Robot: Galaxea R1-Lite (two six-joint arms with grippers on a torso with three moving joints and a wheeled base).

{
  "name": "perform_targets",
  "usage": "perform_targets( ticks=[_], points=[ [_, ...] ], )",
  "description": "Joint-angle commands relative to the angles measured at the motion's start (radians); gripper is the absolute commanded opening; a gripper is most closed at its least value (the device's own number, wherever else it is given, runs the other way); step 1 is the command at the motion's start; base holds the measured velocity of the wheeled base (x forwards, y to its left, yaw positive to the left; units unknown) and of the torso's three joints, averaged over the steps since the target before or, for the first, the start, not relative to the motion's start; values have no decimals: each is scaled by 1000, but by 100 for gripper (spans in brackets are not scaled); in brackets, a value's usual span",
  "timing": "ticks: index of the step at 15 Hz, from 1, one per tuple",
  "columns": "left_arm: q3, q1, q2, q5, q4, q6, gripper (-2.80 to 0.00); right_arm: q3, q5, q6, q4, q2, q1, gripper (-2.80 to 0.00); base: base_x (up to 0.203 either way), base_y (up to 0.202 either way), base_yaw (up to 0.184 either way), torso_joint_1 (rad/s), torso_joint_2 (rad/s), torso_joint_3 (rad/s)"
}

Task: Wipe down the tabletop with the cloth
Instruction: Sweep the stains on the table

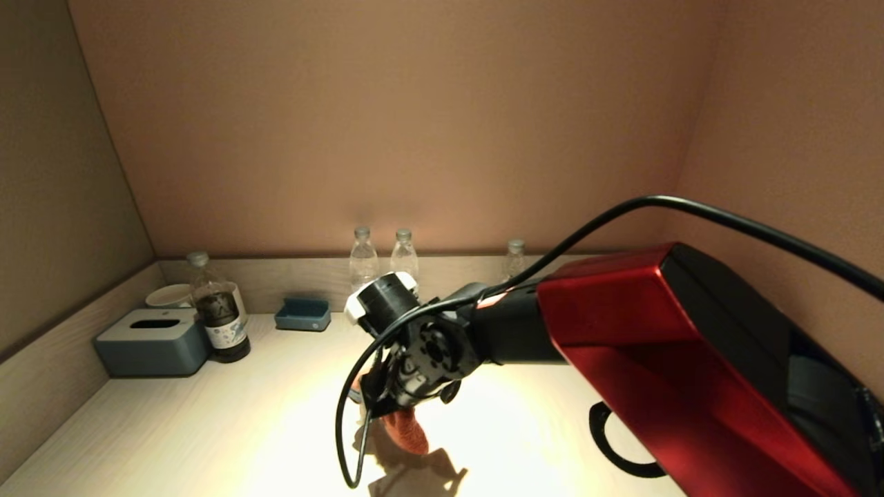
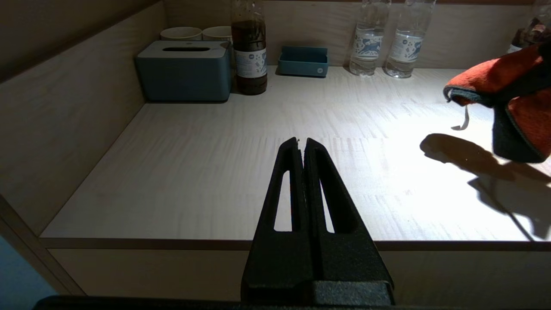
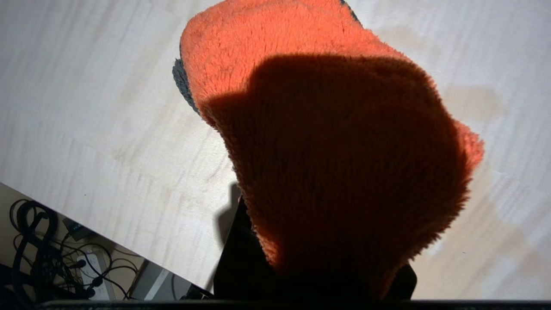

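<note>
A: Nearest first. What have you got?

B: My left pincer (image 2: 301, 144) sits at the front edge of the worktop (image 2: 215, 172), its fingers pressed together on nothing, parked. My right pincer (image 1: 397, 407) is out over the middle, clamped on the cloth (image 1: 407, 431).

A: Cloth on the surface?

B: Not quite, I'd say. It hangs from the pincer, orange with a dark edge, and its shadow falls apart from it on the wood, so I judge it's lifted just clear.

A: So the step?

B: Lower until the pile flattens on the worktop, then sweep in long overlapping strokes. Keep the pressure light and even, so the cloth drags rather than bunches. There's a faint stain (image 3: 471, 103) just beyond the cloth; worth a pass.

A: And farther back?

B: Tissue box (image 1: 153, 342), dark bottle (image 1: 219, 310), a blue tray (image 1: 302, 314) and clear bottles (image 1: 363, 259) along the back. I'd stop strokes short of them.

A: Anything you can't see?

B: My own right fingers: the cloth drapes over them. My arm also blocks the worktop's right side.
</note>
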Motion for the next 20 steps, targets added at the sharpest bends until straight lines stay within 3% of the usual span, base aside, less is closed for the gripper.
perform_targets(
  ticks=[1, 10, 20],
  points=[
    [0, 0, 0, 0, 0, 0, -280, -30, -12, -7, 2, 62, 27, -280, 0, 0, 0, 0, 0, 0],
    [0, 0, 0, 0, 0, 0, -280, -179, -14, -75, 8, 231, 65, -280, 0, 0, 0, 0, 0, 0],
    [0, 0, 0, 0, 0, 0, -280, -193, -12, -174, 9, 323, 57, -280, 0, 0, 0, 0, 0, 0]
  ],
)
